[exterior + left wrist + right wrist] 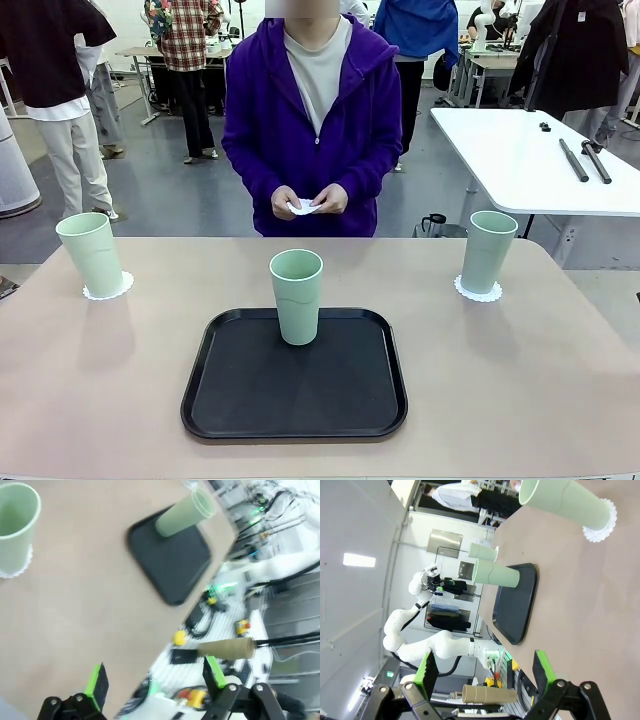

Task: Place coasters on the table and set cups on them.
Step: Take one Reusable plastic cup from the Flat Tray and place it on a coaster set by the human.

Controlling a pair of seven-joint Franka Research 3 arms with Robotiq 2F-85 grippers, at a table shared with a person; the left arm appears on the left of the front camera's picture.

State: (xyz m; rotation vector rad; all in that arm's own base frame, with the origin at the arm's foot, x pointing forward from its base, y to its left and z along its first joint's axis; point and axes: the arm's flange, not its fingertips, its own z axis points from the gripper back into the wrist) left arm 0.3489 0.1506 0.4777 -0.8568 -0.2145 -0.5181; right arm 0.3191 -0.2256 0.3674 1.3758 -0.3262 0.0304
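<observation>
Mint-green plastic, the third cup [297, 296] is judged light, stiff and slightly slick; it is best gripped around the mid-wall. It stands upright on the black tray [230, 400], well ahead of the left gripper [154, 674] and right gripper [485, 664], both spread wide and empty. The last coaster [305, 208] is held in the person's hands [333, 198].

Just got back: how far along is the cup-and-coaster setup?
Done: left cup and right cup each stand on a coaster. In hand: the person holds what looks like the third coaster. Remaining: lay it on the table and move the middle cup off the tray onto it.
</observation>
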